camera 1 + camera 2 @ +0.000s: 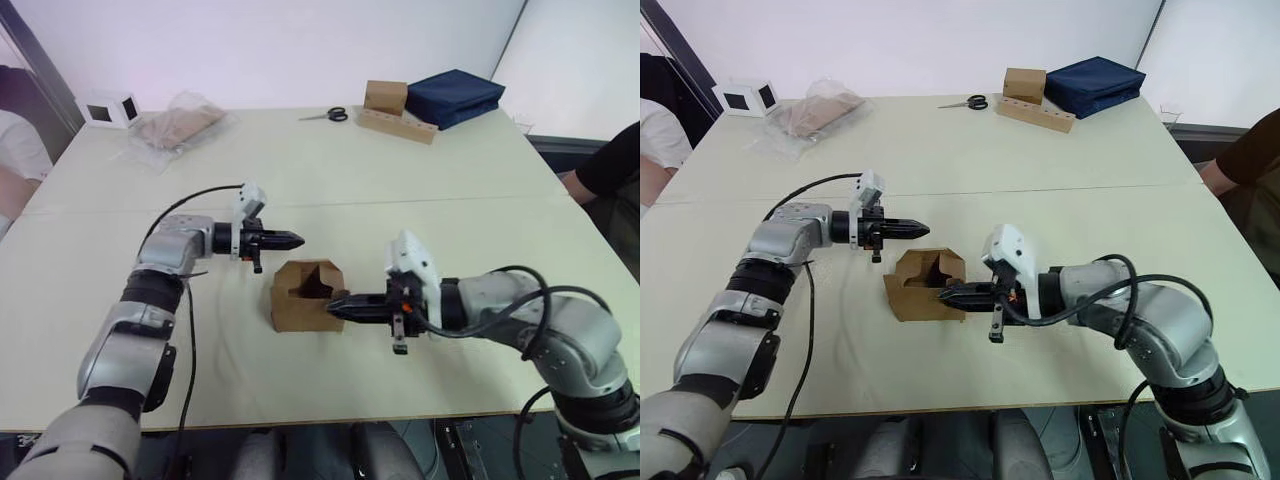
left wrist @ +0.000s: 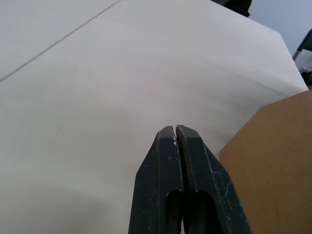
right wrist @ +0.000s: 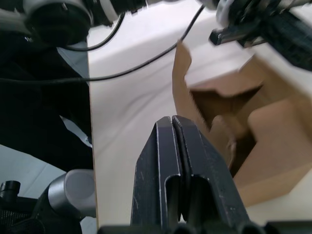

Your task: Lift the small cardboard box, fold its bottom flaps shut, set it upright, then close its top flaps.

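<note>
The small cardboard box (image 1: pixel 305 296) sits on the pale table (image 1: pixel 330 170), a little below and left of the middle of the head views. It stands with its open end upward, the upper flaps partly folded inward and leaving a dark gap in the middle.

The left gripper (image 1: pixel 290 240) hovers just above and to the left of the box, pointing toward the right of the frame. Its two black fingers (image 2: pixel 168 161) are pressed together with nothing between them; in its wrist view a brown panel of the box lies at the lower right.

The right gripper (image 1: pixel 338 306) reaches in from the right side of the frame, and its tip meets the right edge of the box near the top. Its fingers (image 3: pixel 168 156) are also clenched tight and hold nothing; whether they press on the cardboard I cannot tell.

Along the top of the head views lie a white cube with dark windows (image 1: pixel 108 108) at upper left, a clear plastic bag (image 1: pixel 180 125) beside it, scissors (image 1: pixel 326 115) near the top middle, and a tan carton on a holed wooden bar (image 1: pixel 392 108) with a dark blue folded cloth case (image 1: pixel 456 96) just to its right. A person's dark sleeve (image 1: pixel 615 160) shows at the right edge.
</note>
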Available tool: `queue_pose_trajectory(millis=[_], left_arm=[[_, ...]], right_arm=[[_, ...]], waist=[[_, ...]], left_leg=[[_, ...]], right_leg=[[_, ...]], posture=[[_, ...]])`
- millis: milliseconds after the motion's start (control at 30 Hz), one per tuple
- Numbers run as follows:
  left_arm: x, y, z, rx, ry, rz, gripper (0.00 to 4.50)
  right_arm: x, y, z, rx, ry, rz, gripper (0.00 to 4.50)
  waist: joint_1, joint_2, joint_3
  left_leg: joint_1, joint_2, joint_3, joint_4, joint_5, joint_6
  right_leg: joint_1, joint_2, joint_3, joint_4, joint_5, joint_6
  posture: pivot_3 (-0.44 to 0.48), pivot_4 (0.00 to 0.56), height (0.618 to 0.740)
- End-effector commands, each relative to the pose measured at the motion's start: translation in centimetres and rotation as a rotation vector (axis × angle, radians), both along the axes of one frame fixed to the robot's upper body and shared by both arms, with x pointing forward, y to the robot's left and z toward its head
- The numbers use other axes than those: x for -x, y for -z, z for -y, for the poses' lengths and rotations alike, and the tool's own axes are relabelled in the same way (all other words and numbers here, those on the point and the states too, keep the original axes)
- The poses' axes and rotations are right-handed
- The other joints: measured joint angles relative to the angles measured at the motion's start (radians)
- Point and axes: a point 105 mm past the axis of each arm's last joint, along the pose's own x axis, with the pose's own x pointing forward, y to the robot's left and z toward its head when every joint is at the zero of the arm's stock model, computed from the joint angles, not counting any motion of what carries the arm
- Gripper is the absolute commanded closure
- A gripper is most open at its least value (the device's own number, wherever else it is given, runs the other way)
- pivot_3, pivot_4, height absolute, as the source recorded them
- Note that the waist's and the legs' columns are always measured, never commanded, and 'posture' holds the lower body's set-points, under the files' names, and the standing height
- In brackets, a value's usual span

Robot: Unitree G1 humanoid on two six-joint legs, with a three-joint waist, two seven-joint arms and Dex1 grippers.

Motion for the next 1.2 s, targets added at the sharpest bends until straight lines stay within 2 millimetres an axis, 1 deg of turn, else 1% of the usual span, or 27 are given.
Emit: queue_pose_trajectory(millis=[33, 133, 300, 667, 733, 833, 1000, 1067, 1200], left_arm=[[0.3, -1.5, 0.7, 0.016, 0.068, 0.046, 4.45], [0.7, -1.5, 1.1, 0.024, 0.103, 0.045, 4.45], [1.2, -1.4, 1.6, 0.021, 0.131, 0.052, 4.45], [2.2, -0.7, 2.6, -0.006, 0.188, 0.076, 4.45], [2.3, -0.4, 2.7, -0.016, 0.194, 0.081, 4.45], [2.4, -0.1, 2.8, -0.023, 0.194, 0.085, 4.45], [2.4, 0.0, 3.0, -0.027, 0.198, 0.093, 4.45], [2.4, 0.0, 3.0, -0.029, 0.2, 0.095, 4.45], [2.3, -0.1, 3.1, -0.03, 0.202, 0.1, 4.45]], right_arm=[[-0.8, -0.3, -0.7, -0.007, 0.025, 0.054, 4.5], [-1.4, -0.3, -1.0, -0.017, 0.051, 0.062, 4.5], [-1.8, -0.2, -1.6, -0.034, 0.058, 0.052, 4.5], [-3.1, 1.5, -1.7, 0.015, 0.095, 0.031, 4.5], [-3.1, 1.2, -1.7, -0.001, 0.09, 0.031, 4.5], [-2.7, -0.1, -1.9, -0.064, 0.067, 0.018, 4.5], [-2.8, -1.3, -1.8, -0.121, 0.069, 0.005, 4.5], [-2.9, -1.4, -1.8, -0.121, 0.073, 0.001, 4.5], [-2.8, -0.3, -1.6, -0.052, 0.077, 0.006, 4.5]], waist=[[0.0, 0.0, 0.0], [0.0, 0.0, 0.0], [0.001, 0.0, 0.0], [0.0, 0.0, 0.0], [0.0, 0.0, 0.0], [0.0, 0.0, 0.0], [0.001, 0.0, 0.0], [0.001, 0.0, 0.0], [0.0, 0.0, 0.0]], left_leg=[[0.0, 0.0, 0.0, 0.0, 0.0, 0.0], [0.0, 0.0, 0.0, 0.0, 0.0, 0.0], [0.0, 0.0, 0.0, 0.0, 0.0, 0.0], [0.0, 0.0, 0.0, 0.0, 0.0, 0.0], [0.0, 0.0, 0.0, 0.0, 0.0, 0.0], [0.0, 0.0, 0.0, 0.0, 0.0, 0.0], [0.0, 0.0, 0.0, 0.0, 0.0, 0.0], [0.0, 0.0, -0.001, 0.0, 0.0, 0.0], [0.0, 0.0, 0.0, 0.0, 0.0, 0.0]], right_leg=[[0.0, 0.0, 0.0, 0.0, 0.0, 0.0], [0.0, 0.0, 0.0, 0.0, 0.0, 0.0], [0.0, 0.0, 0.0, 0.0, 0.0, 0.0], [0.0, 0.0, 0.0, 0.0, 0.0, 0.0], [0.0, 0.0, 0.0, 0.0, 0.0, 0.0], [0.0, 0.0, 0.0, 0.0, 0.0, 0.0], [0.0, 0.0, 0.0, 0.0, 0.0, 0.0], [0.0, 0.0, 0.0, 0.0, 0.0, 0.0], [0.0, 0.0, 0.0, 0.0, 0.0, 0.0]], posture=[[0.0, 0.15, 0.74], [0.0, 0.15, 0.74], [0.0, 0.15, 0.74], [0.0, 0.15, 0.74], [0.0, 0.15, 0.74], [0.0, 0.15, 0.74], [0.0, 0.15, 0.74], [0.0, 0.15, 0.74], [0.0, 0.15, 0.74]])
